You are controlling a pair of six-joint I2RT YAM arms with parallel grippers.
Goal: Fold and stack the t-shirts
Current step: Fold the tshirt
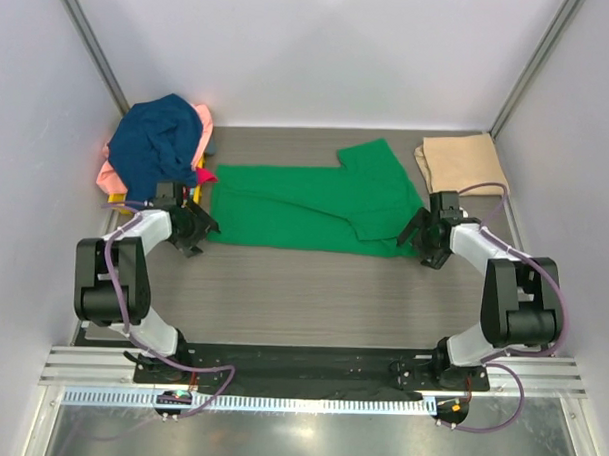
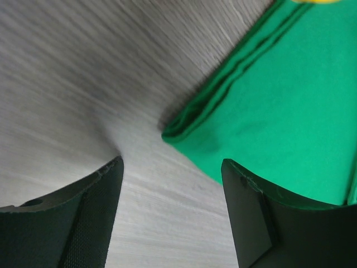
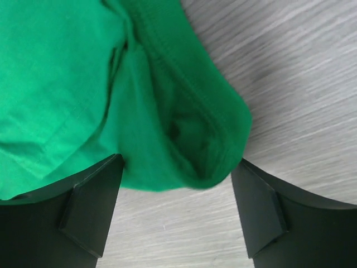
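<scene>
- My left gripper [image 1: 194,227] sits at the near left corner of the green t-shirt [image 1: 305,203]. Its fingers are spread wide, with nothing clamped.
- In my left wrist view, that corner of the green t-shirt is a doubled, stitched hem lying on the table [image 2: 83,67]. It lies just ahead of the gap between my fingers, and the cloth runs behind my right-hand finger [image 2: 262,212].
- My right gripper [image 1: 424,237] is at the near right corner of the green t-shirt, its fingers apart as well.
- In my right wrist view, a bunched, rounded fold of the green cloth pokes into the gap between those fingers. Neither finger is pressing it.
- The green t-shirt lies spread flat across the table between my two grippers. One sleeve sticks out on its far right side.
- A tan t-shirt [image 1: 462,161], folded, lies just beyond the green t-shirt's far right corner.
- Beyond its far left corner is a heap with a navy t-shirt [image 1: 159,143] on top. Salmon pink [image 1: 201,117] and red [image 1: 204,174] cloth and the yellow [image 1: 116,194] rim of a bin show at the edges.
</scene>
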